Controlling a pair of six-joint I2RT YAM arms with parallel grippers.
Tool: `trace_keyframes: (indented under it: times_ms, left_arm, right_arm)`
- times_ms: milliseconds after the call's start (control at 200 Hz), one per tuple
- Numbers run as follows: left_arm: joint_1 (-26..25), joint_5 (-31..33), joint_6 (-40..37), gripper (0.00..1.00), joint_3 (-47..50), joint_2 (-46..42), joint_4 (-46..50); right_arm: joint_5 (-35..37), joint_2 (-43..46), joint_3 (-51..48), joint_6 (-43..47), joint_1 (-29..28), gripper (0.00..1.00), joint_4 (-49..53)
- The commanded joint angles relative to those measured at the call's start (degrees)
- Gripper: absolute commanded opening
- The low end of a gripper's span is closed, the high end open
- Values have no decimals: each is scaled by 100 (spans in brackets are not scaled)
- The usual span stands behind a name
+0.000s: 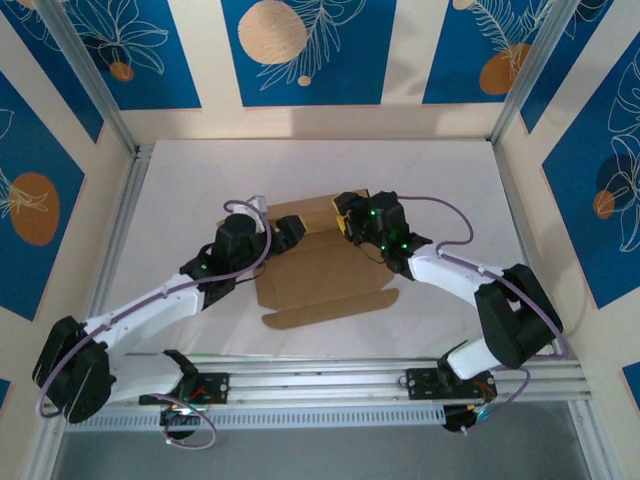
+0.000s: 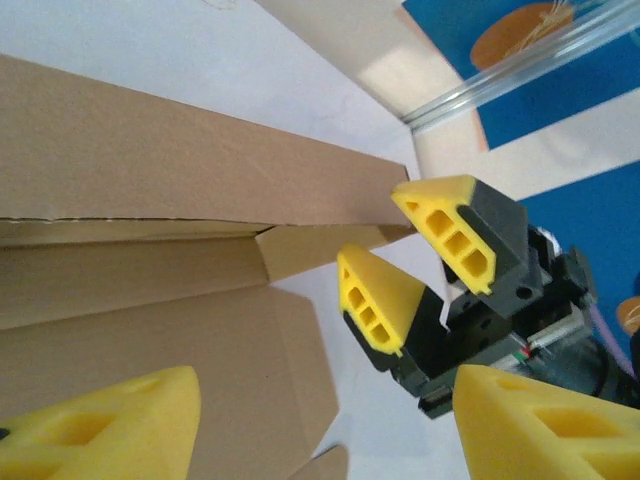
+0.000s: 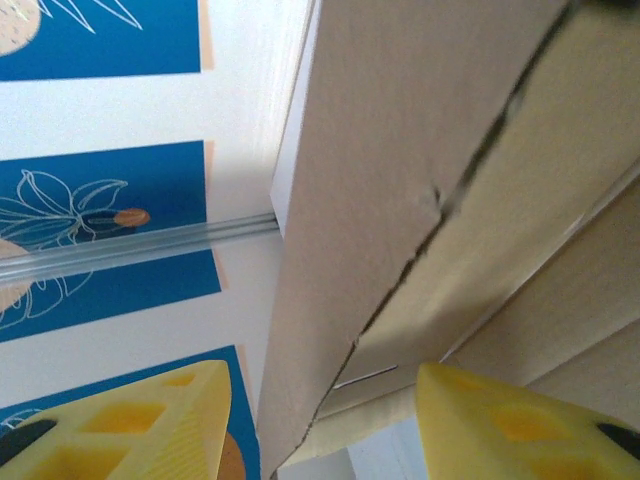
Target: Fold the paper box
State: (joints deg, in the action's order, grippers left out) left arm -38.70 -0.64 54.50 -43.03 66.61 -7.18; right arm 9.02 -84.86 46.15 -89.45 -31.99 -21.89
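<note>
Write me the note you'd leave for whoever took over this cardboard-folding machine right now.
Left gripper: jaws apart, holding nothing, over the left part of the paper box.
Right gripper: jaws apart, at the right end of the far wall; contact unclear.
Box: mid-table, between the arms.
Done: far wall appears folded up.
Left: near flap with its tabs lies flat; the sides and closing are probably yet to do.
</note>
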Motion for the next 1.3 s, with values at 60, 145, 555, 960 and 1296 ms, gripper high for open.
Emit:
trace_keyframes:
  times_ms: [60,145,555,960,1296]
  left_arm:
    - [177,569,-1361,64,-494,-975,1816]
    - [275,964,-1784,64,-435,-1542,1996]
    - [1123,636,-1356,62,-313,-1819,2632]
    - [1581,342,-987,61,-240,-1471,2867]
    - [1794,408,-928,61,-244,-1515,3158]
  right_arm:
    - [-115,-283,297,-25,-183,50,-428]
    - [-225,-508,379,-88,-246,49,-644]
    - [-322,-1000,676,298,-602,42,-815]
    - [-748,-1105,972,692,-824,58,-586]
    - [-814,-1534,969,850,-1013,38,-571]
